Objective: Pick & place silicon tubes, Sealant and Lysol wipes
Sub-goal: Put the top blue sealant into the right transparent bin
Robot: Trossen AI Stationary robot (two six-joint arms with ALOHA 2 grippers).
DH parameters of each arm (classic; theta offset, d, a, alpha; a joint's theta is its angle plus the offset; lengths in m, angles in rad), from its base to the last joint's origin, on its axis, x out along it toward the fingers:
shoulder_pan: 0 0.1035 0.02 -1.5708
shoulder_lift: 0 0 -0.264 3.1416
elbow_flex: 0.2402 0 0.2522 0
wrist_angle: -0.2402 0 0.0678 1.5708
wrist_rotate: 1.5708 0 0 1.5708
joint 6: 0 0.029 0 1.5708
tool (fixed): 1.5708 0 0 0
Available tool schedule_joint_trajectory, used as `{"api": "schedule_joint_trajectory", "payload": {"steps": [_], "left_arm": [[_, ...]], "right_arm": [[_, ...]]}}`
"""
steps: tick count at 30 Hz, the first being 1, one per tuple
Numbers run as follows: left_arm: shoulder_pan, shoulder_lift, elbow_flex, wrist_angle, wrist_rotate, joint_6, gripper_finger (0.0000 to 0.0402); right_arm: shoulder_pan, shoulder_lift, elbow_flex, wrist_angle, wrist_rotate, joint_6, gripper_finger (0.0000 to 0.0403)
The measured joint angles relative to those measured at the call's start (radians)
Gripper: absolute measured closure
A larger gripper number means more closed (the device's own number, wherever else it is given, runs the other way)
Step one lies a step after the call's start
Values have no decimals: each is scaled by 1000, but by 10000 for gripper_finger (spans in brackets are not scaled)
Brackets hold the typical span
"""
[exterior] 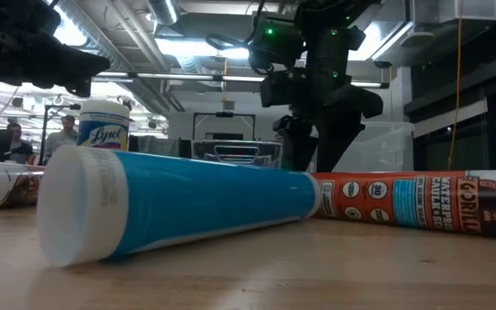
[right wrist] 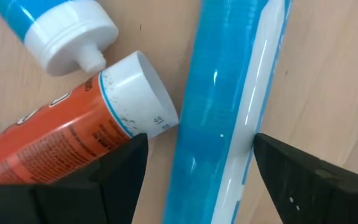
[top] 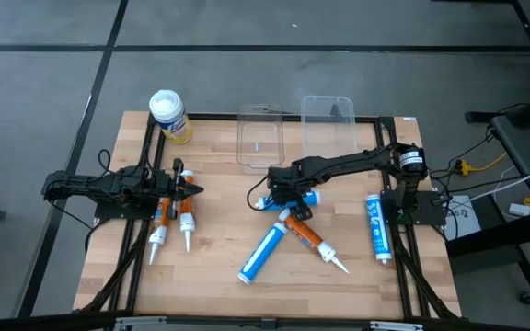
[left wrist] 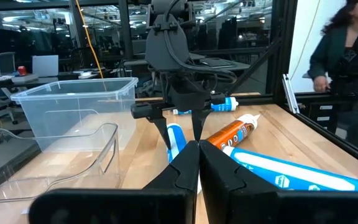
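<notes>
Right end effector [top: 282,196] hung spread wide, pointing straight down, directly over a blue tube [right wrist: 229,112] lying flat on the desk [top: 219,239]; the tube's long axis ran between the fingers [right wrist: 303,180], crosswise to their gap. An orange tube [right wrist: 73,143] lay just beside it. Left end effector [top: 191,191], pressed together, waited well apart, with the Lysol wipes [top: 167,114] standing nearer it.

The table [top: 274,267] is viewed from directly overhead. It is seen level from board height, close behind a blue tube [exterior: 188,202], facing the room. The left wrist view is directed across the bench toward the right gripper [left wrist: 180,127]. The right wrist view is aimed straight down, close onto a blue tube [right wrist: 222,118]; the central tubes are shared by all views.
</notes>
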Motion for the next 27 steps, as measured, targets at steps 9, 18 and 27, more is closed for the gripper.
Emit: {"api": "schedule_joint_trajectory", "payload": {"steps": [9, 18, 27], "left_arm": [[0, 0, 0, 0, 0, 0, 391], [0, 0, 0, 0, 0, 0, 394], [0, 0, 0, 0, 0, 0, 389]], "right_arm": [[0, 2, 0, 7, 0, -17, 111], [0, 59, 0, 15, 6, -21, 111], [0, 89, -1, 22, 9, 3, 113]]}}
